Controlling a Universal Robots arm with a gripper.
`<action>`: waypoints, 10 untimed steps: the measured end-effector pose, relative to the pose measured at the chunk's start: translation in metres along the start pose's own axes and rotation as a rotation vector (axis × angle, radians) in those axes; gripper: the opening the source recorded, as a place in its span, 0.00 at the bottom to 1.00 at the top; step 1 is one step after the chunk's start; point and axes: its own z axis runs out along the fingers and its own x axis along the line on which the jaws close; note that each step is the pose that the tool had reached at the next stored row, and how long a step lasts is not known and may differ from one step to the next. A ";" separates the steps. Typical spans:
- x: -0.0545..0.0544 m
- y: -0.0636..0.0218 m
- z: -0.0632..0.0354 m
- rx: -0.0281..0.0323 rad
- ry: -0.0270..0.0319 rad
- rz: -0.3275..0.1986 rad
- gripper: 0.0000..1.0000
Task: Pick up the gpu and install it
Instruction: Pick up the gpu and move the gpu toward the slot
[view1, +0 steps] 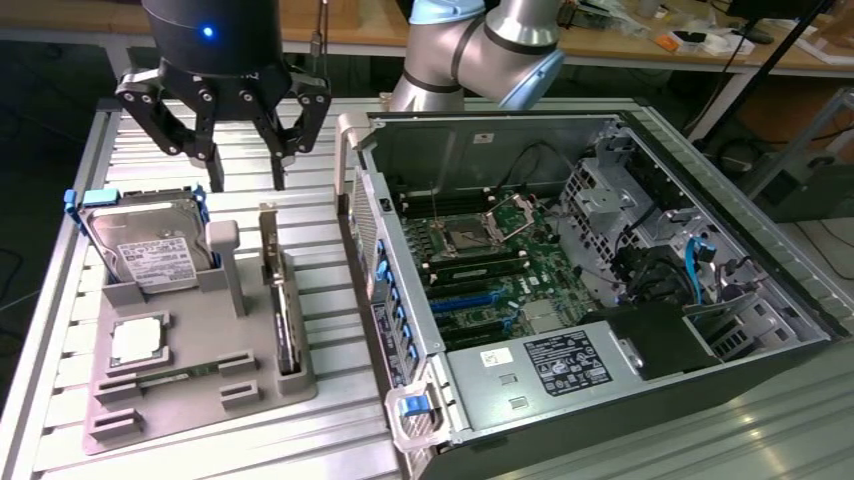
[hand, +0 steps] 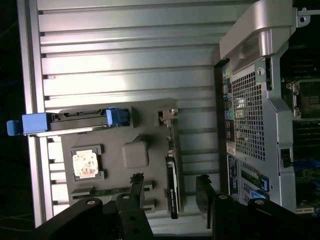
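Observation:
The gpu (view1: 283, 312) is a thin dark card standing on edge in a slot along the grey holder's (view1: 200, 370) side nearest the computer case, with its metal bracket end toward the far side. In the wrist view the gpu (hand: 172, 172) lies in line between my two fingers (hand: 136, 190). My gripper (view1: 247, 178) hangs open above the slatted table, high up over the gpu. It holds nothing and is clear of the card.
A hard drive in a blue frame (view1: 144, 245) stands at the holder's far end, and a square CPU chip (view1: 138, 340) lies flat near it. The open computer case (view1: 561, 260), motherboard exposed, sits at the exterior view's right. Its raised side wall (view1: 367, 250) stands close beside the holder.

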 end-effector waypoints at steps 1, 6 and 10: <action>-0.001 -0.0003 0.0004 -0.0001 0.0000 0.000 0.54; -0.004 -0.0028 0.0033 0.0001 0.0001 0.000 0.54; -0.006 -0.0051 0.0069 0.0001 0.0001 0.000 0.54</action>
